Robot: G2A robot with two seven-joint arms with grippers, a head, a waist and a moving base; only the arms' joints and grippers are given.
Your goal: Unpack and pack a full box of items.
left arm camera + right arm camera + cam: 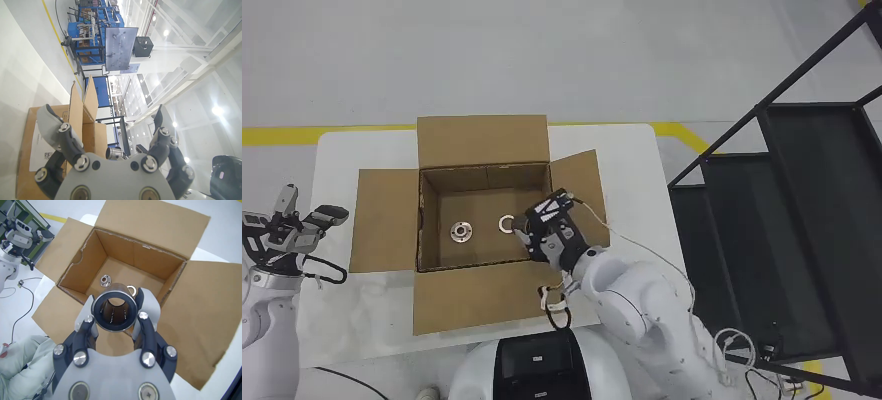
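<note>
Right gripper: pinching steel bearing sleeve by its smooth round sides above cardboard box; risk of slip, dropping onto flange and ring below.

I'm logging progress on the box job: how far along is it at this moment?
Done: the cardboard box is open, with a flanged part and a metal ring on its floor. In hand: the right gripper is shut on a cylindrical bearing above the opening; the left gripper is open, empty, beside the box. Left: I cannot tell whether the bearing is going in or coming out.
</note>
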